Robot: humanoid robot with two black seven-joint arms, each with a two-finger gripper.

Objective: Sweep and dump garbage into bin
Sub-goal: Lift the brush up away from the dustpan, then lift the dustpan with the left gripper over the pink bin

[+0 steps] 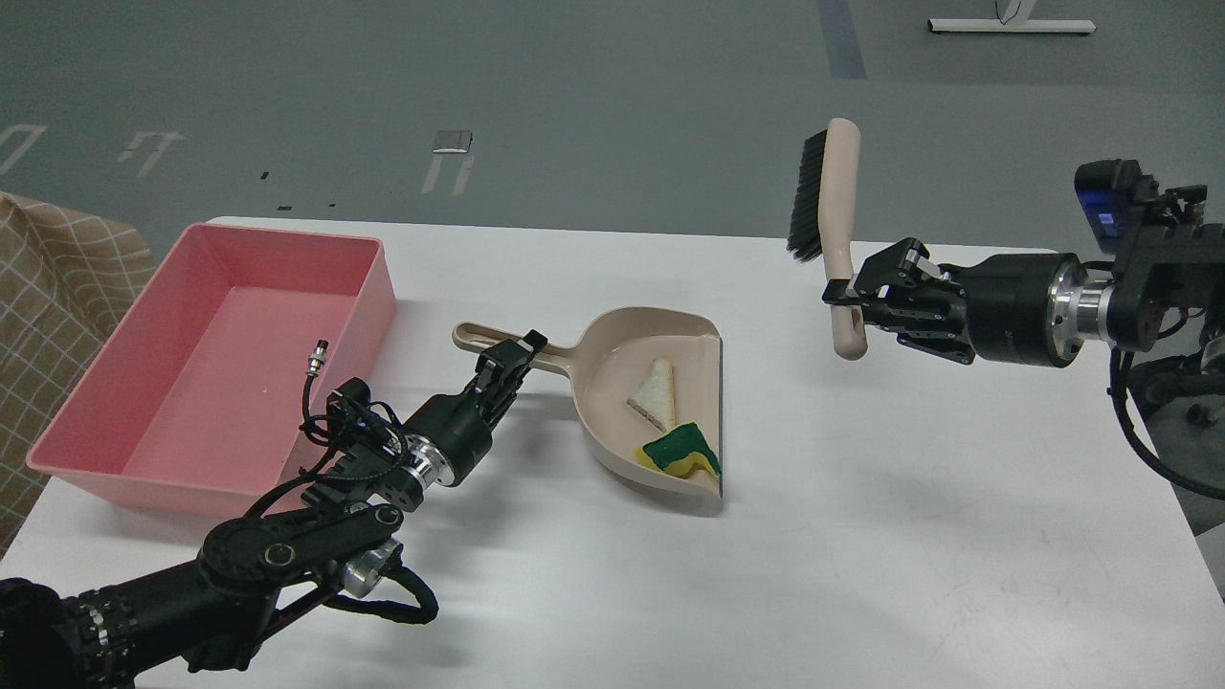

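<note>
White surface (861, 498) carries everything. I see my left tool (512, 352) clamped on the dustpan (612, 383) handle; the bread slice (657, 392) and sponge (683, 451) lie in its pan. My right tool (847, 295) grips the brush (835, 230) upright. Just left sits the pink bin (115, 459).

My left gripper (517, 352) clamps the dustpan (612, 373) handle; bread (657, 392) and sponge (683, 452) lie inside. Bin (115, 383) sits left. My right gripper (844, 295) holds the brush (831, 220) upright.
</note>
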